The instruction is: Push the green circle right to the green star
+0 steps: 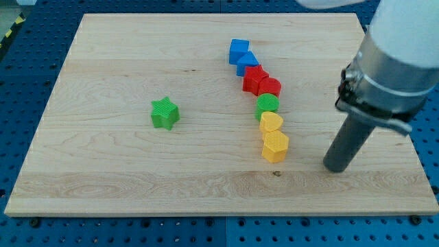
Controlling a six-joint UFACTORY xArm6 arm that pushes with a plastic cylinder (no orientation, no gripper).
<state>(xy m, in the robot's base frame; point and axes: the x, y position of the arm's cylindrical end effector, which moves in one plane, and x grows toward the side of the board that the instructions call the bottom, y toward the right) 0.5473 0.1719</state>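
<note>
My tip [337, 167] rests on the tabletop [103, 185], to the view's right of the green circle [267, 104]. The green star [164, 113] lies beyond the circle, leftward. I carry no pincer, only this rod.

A robotics lab bench: a pale wooden board [137, 158] lies on a blue perforated metal table [27, 68], with yellow-black hazard tape [12, 29] at ten o'clock and the robot arm [391, 62] at three o'clock.

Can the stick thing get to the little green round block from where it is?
Probably yes. My tip sits to the view's right of the green circle, with bare board between; only the yellow blocks just below and the red ones just above crowd it.
</note>
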